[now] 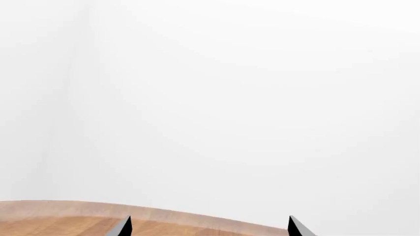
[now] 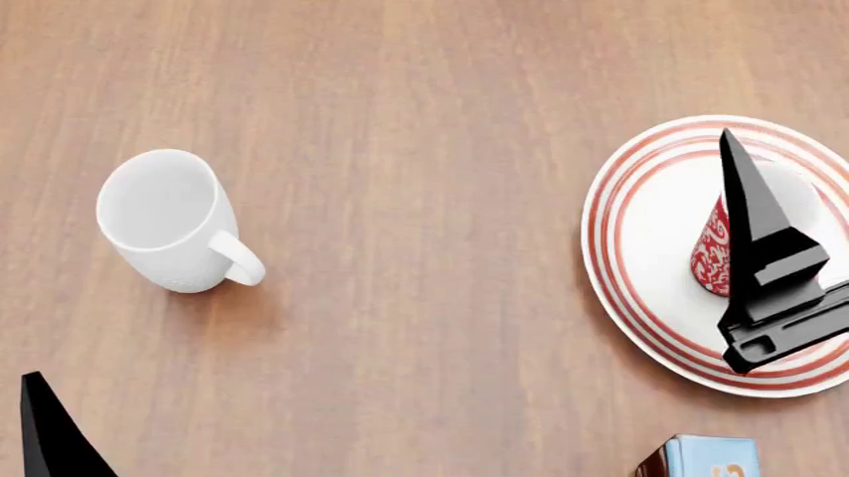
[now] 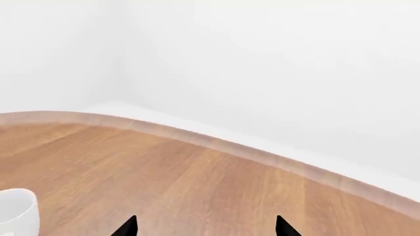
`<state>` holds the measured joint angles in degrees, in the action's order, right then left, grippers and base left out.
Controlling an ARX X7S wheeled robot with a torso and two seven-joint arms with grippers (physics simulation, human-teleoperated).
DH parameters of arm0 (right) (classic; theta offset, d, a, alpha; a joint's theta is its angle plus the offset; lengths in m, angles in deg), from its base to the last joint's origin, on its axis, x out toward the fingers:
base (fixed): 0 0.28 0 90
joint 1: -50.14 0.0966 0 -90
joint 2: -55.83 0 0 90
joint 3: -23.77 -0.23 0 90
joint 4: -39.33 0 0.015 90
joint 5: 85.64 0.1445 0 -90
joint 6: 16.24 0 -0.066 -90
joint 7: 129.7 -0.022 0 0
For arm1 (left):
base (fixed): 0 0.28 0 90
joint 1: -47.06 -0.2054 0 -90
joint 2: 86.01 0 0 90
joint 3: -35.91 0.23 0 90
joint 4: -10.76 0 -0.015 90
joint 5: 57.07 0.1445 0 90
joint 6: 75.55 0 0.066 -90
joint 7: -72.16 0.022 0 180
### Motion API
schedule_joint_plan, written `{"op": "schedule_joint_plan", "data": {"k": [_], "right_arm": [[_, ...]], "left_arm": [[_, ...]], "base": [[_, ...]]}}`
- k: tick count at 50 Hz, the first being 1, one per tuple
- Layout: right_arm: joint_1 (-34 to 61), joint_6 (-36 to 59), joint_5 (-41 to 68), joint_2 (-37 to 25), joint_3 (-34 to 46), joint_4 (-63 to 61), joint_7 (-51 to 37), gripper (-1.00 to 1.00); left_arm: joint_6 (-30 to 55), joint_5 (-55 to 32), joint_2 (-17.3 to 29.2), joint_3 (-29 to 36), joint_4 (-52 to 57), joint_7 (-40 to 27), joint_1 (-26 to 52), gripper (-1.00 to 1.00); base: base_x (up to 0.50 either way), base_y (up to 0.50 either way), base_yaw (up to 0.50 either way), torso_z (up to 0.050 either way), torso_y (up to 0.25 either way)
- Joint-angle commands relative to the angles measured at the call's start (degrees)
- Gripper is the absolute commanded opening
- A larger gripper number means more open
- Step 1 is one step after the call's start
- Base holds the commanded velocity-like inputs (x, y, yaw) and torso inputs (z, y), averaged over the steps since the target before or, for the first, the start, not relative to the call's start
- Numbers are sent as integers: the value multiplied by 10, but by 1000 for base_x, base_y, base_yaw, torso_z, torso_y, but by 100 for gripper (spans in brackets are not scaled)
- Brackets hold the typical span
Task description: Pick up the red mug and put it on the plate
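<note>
On the plate (image 2: 637, 238) (head view only), red mug (image 2: 713, 253).

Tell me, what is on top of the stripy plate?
The red mug stands on the plate. The right gripper hangs in front and hides most of the mug, including its handle.

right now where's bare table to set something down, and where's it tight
The widest bare stretch of table lies between the white mug and the plate, running to the far edge of the head view. It is crowded on the plate: the red mug and the right gripper are there, with a blue box near its front.
</note>
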<state>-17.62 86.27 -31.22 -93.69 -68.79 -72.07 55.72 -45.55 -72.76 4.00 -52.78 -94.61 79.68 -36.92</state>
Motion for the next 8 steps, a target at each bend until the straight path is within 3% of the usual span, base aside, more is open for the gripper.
{"op": "schedule_joint_plan", "data": {"k": [1, 8], "right_arm": [[-16, -5, -3, -10, -9, -38, -1, 100], [-25, -8, -4, -14, -15, -54, 0, 100]], "left_arm": [[0, 0, 0, 0, 0, 0, 0, 100], [0, -1, 0, 0, 1, 1, 0, 100]], "base": [[0, 0, 0, 0, 0], [0, 0, 0, 0, 0]]}}
